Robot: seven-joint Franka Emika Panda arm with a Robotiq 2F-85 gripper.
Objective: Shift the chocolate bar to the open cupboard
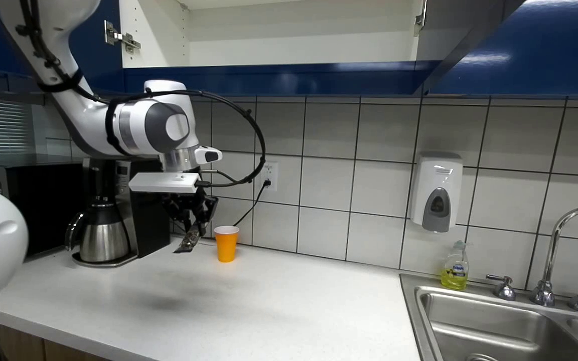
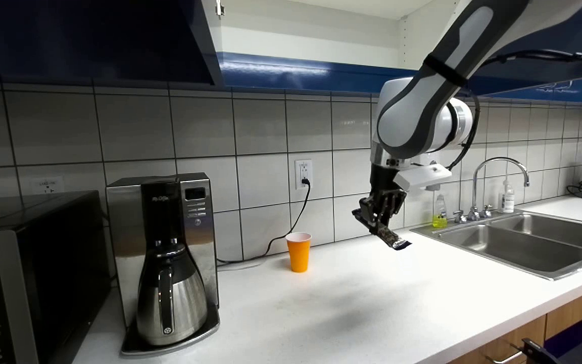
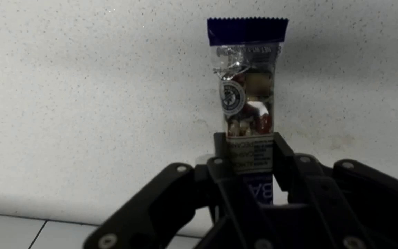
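We found the chocolate bar (image 3: 250,117) in the air above the white counter (image 1: 289,306), well below the open cupboard (image 1: 299,40). In the wrist view we had a close look at it: clear-wrapped in the middle, with nut-like pieces showing through, and dark purple along the serrated far end. The gripper (image 3: 249,148) had hold of it. Its jaws stood close together, the fingers (image 3: 282,159) pressed to the bar's two long edges, and we saw a good length reaching out past them. In both exterior views that free end slanted downward, apart from the counter.

In both exterior views an orange cup (image 1: 227,245) stood upright on the counter, apart from the bar and close to the tiled wall (image 1: 329,180), and we noted a black plug (image 2: 305,181) in an outlet (image 2: 302,166) higher up. Overhead, the cupboard showed us its pale inside and dark blue trim. Toward one end of the counter we saw a coffee maker (image 2: 200,237) with a steel carafe (image 2: 190,303), just beside a black microwave (image 2: 48,273). Toward the opposite end we picked out a sink (image 1: 484,311) with a curved faucet (image 1: 552,250), a bottle of yellow dish soap (image 1: 454,268) standing at its back edge, and a white soap dispenser (image 1: 437,193) fixed to the tiles above.
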